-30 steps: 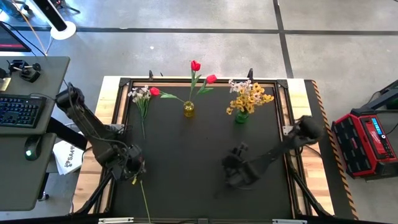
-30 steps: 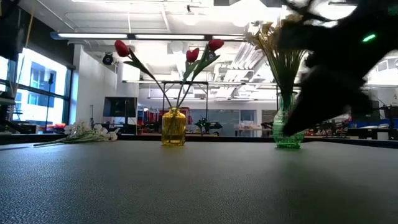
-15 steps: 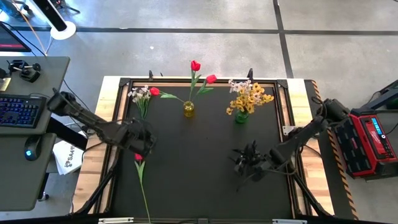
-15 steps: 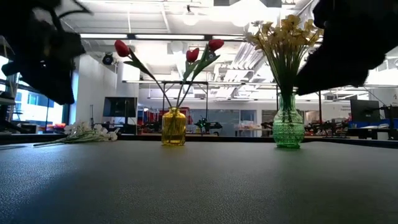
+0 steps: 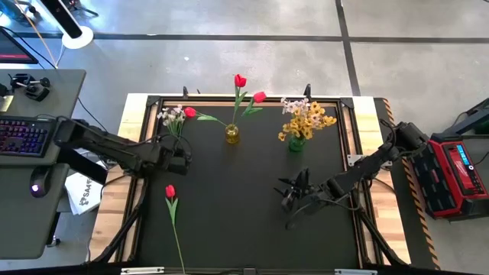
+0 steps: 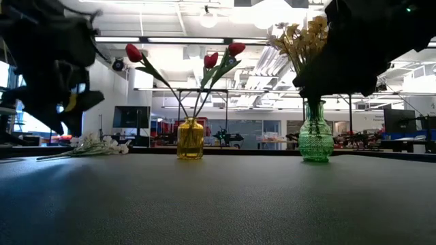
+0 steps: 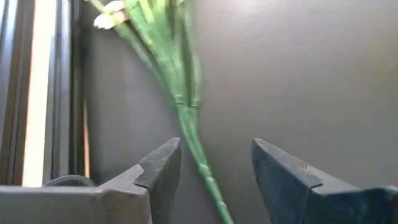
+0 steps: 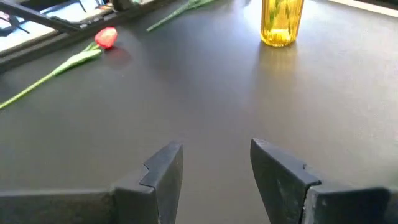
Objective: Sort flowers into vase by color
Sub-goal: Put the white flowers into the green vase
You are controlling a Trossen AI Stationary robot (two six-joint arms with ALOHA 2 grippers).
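A white blossom spray [image 5: 172, 118] lies flat on the black table at the far left. My left gripper [image 5: 182, 159] hovers open over its green stem [image 7: 186, 112], one finger on each side, touching nothing. A red tulip [image 5: 170, 191] lies flat nearer the front left, its stem running to the near edge. The yellow vase [image 5: 232, 135] holds three red tulips. The green vase [image 5: 296, 143] holds yellow and white sprays. My right gripper [image 5: 289, 197] hangs open above the table's right middle, with nothing between its fingers [image 8: 161, 171].
Bare black mat [image 5: 237, 206] lies between the two arms and in front of the vases. The table's wooden frame [image 5: 131, 153] borders the mat. A desk with a keyboard [image 5: 23, 137] stands off the left side. A red case [image 5: 451, 176] stands off the right.
My left gripper has swung from the near left toward the far edge, over the white spray's stem. The red tulip's head, hidden under it before, now shows lying on the table. My right gripper has risen.
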